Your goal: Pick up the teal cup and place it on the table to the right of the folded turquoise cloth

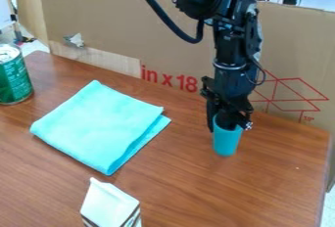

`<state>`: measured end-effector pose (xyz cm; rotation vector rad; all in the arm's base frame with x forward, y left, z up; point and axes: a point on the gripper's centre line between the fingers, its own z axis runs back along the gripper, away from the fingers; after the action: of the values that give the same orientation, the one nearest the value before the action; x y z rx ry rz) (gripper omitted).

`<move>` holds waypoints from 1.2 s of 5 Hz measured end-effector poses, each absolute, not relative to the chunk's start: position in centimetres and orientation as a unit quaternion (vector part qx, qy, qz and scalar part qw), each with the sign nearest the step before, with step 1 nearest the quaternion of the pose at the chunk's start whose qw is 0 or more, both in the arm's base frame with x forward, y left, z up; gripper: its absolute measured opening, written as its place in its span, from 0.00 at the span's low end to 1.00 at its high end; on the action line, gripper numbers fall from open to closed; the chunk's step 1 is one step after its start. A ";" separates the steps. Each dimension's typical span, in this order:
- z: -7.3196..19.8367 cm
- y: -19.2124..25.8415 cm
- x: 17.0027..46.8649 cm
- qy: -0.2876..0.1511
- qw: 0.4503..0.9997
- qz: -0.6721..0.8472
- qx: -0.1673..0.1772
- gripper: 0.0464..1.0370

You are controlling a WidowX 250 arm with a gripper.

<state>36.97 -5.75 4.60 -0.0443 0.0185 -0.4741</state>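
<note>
Right, gripper (228,122) was at the top of the cup (226,141); opening and hold unclear. Good handling needed light, centred pressure, cup upright.

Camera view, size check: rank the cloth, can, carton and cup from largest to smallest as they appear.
1. Cloth
2. Can and carton: too close to rank, both cut off by the picture's edge
3. Cup
</note>
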 end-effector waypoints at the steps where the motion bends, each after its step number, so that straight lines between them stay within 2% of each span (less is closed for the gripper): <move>1: 4.6 -5.5 36.4 0.026 0.972 -0.230 -0.032 0.63; 2: 7.1 -4.0 36.3 -0.002 0.978 -0.203 -0.050 0.91; 3: 9.9 -2.7 33.5 -0.019 0.980 -0.192 -0.045 0.97; 4: 12.8 -2.4 29.4 -0.042 0.979 -0.196 -0.041 0.96; 5: 14.0 -2.1 25.4 -0.026 0.983 -0.179 -0.043 0.96; 6: 14.2 -2.3 22.9 -0.019 0.986 -0.159 -0.046 0.96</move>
<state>22.93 -2.28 14.25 -0.0934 -0.0381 -0.3189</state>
